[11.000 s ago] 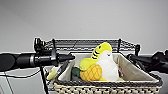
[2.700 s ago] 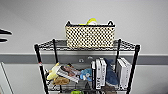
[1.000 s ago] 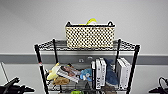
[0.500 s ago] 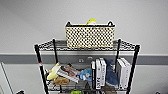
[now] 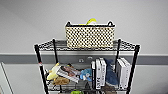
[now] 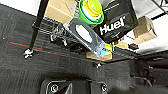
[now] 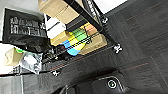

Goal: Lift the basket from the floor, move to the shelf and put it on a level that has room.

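Sitting up top: the basket (image 5: 90, 37) rests on the level (image 5: 126, 45), the top wire tier of the shelf (image 5: 38, 60), roughly centred between the posts, something yellow-green (image 5: 91, 21) poking out of it
Baskets: one, with two dark loop handles
Tier below: upright books (image 5: 98, 73) on one side, a pile of soft toys and a magazine (image 5: 66, 74) on the other, a blue plush (image 5: 110, 72) wedged between the books
Behind: plain pale wall (image 5: 30, 22) with a grey band
Jaws: honestly can't tell for either gripper, fingers aren't visible in the wrist views
Ahead of the left wrist: shelf foot with a castor (image 6: 28, 53) on the floor (image 6: 22, 72), low tier holding a black Huel bag (image 6: 116, 21), green and yellow stacked bowls (image 6: 92, 10), a clear packet (image 6: 86, 36), cardboard boxes (image 6: 60, 10)
Ahead of the right wrist: bottom of the rack, castors (image 7: 117, 48) on the carpet, cardboard boxes (image 7: 53, 7), a colourful box (image 7: 73, 42), a crinkly plastic bag (image 7: 31, 61)
In the way: nothing sits between the wrists and the rack, just carpet
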Controlling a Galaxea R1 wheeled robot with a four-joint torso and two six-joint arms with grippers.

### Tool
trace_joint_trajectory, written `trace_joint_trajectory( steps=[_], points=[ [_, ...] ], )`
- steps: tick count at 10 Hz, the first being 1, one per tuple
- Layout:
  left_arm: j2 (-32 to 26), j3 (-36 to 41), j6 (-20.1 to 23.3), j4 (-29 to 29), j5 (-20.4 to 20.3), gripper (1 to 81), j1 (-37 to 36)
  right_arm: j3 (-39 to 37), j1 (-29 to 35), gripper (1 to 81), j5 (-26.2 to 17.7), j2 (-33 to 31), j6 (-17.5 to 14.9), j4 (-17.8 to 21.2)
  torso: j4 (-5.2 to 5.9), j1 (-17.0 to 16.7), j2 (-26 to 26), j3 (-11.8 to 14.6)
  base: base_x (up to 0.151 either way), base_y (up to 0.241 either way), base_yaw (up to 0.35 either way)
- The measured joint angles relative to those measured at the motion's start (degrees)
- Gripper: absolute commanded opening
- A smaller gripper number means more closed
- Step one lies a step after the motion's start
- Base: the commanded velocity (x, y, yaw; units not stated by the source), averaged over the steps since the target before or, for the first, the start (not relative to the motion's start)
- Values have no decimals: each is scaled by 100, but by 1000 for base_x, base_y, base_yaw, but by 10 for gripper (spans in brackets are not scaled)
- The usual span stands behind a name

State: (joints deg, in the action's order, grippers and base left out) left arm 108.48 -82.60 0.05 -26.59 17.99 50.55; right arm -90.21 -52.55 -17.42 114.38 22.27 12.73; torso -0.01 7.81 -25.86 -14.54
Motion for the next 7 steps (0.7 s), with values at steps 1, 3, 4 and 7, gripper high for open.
trace_joint_trajectory(
  steps=[1,3,4,7],
  points=[
    [174,-193,9,52,-57,811,254,-59,-188,811,52,190,-63,-2,0,2,0,0,0,0,0],
    [540,-761,13,243,-245,811,667,-160,-613,811,240,428,-262,-5,0,0,-2,0,0,0,0],
    [772,-1023,13,328,-325,811,807,-193,-751,811,356,485,-362,-5,0,0,-2,0,0,0,0],
    [1538,-1734,20,633,-610,811,1410,-516,-1300,811,753,852,-605,-5,0,0,-2,0,0,0,0]
  ],
)
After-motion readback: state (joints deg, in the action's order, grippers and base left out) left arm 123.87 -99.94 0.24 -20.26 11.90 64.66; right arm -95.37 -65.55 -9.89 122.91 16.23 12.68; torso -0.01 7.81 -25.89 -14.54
